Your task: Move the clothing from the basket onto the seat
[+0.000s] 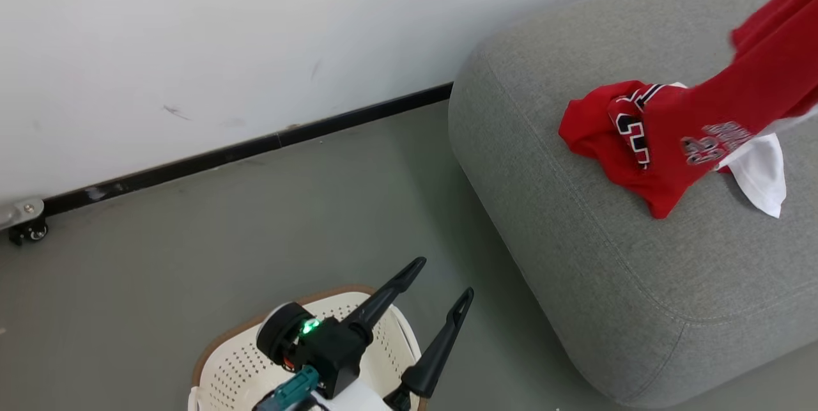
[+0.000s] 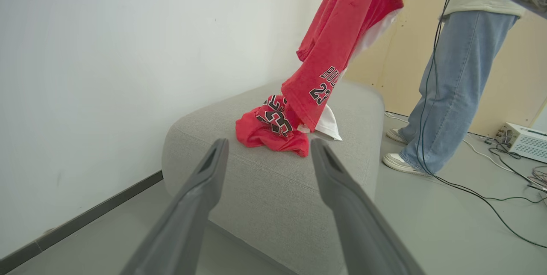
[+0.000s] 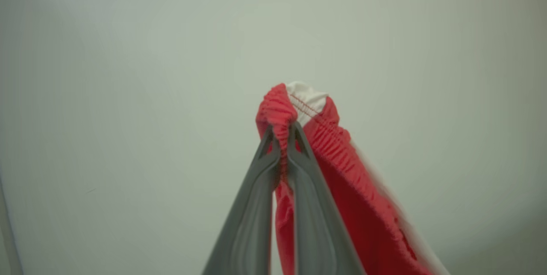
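Soft, even indoor light leaves no glare and only faint shadows on the floor [image 1: 409, 206] beside the seat [image 1: 613, 257] and under the clothing [image 1: 671, 149], the head view sharp, the left wrist view stretched at its edges, the right wrist view dim-cornered with the clothing's lower edge smeared.

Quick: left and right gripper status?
Left gripper: open, holding nothing.
Right gripper: shut on the red garment.
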